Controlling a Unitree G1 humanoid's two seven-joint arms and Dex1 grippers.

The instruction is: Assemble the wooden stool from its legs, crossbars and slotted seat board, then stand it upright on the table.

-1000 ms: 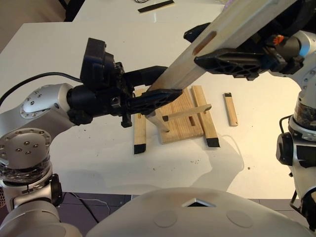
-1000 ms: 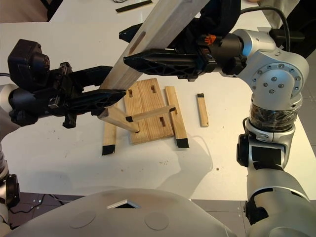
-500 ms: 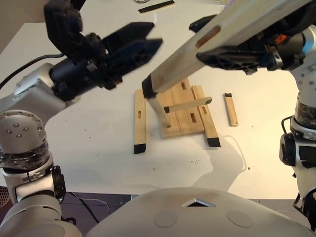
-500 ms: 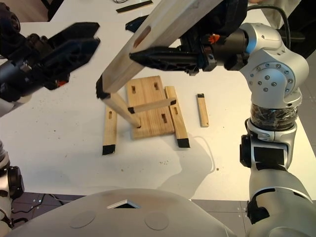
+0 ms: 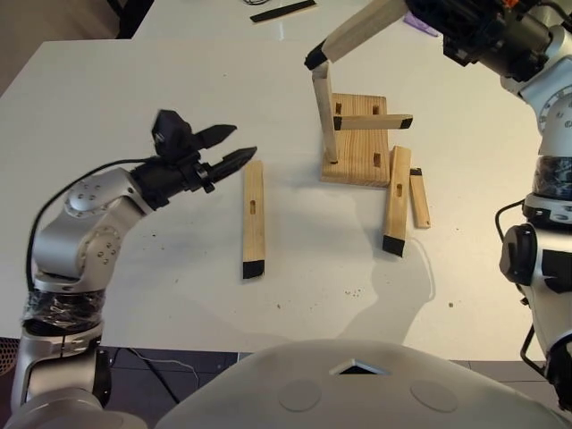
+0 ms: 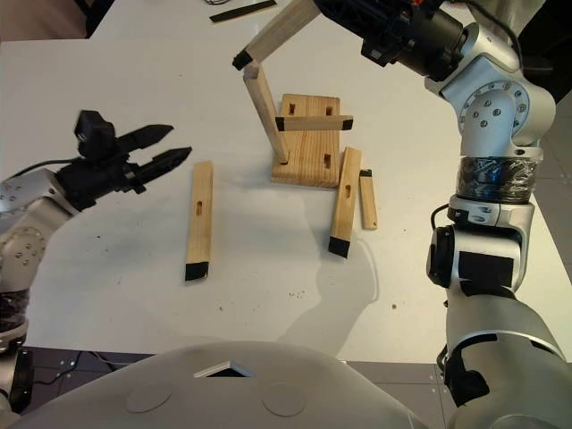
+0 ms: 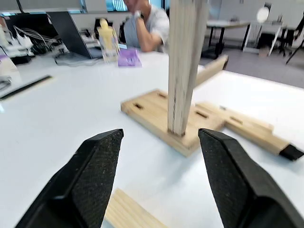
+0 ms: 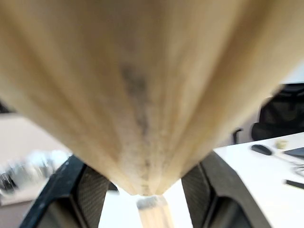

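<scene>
The slotted seat board (image 5: 359, 161) lies flat on the white table, right of centre. One leg (image 5: 326, 116) stands in it, with a crossbar (image 5: 374, 121) jutting from its side. My right gripper (image 5: 451, 20) is shut on a long wooden leg (image 5: 357, 31) held high; the black-tipped end of that leg meets the standing leg's top. The left gripper (image 5: 238, 143) hovers open over the table's left half, near a loose slotted leg (image 5: 254, 217). Its wrist view shows its own fingers (image 7: 99, 175) apart, facing the standing leg (image 7: 185, 61).
Another black-tipped leg (image 5: 396, 198) and a short crossbar (image 5: 418, 197) lie just right of the seat board. A dark strip (image 5: 281, 11) lies at the table's far edge. The table's near edge runs along the front.
The left gripper let go of the long leg, opened and drew back to the left. The right arm swung that leg back, and the seat board with its standing leg slid farther away, to the right.
</scene>
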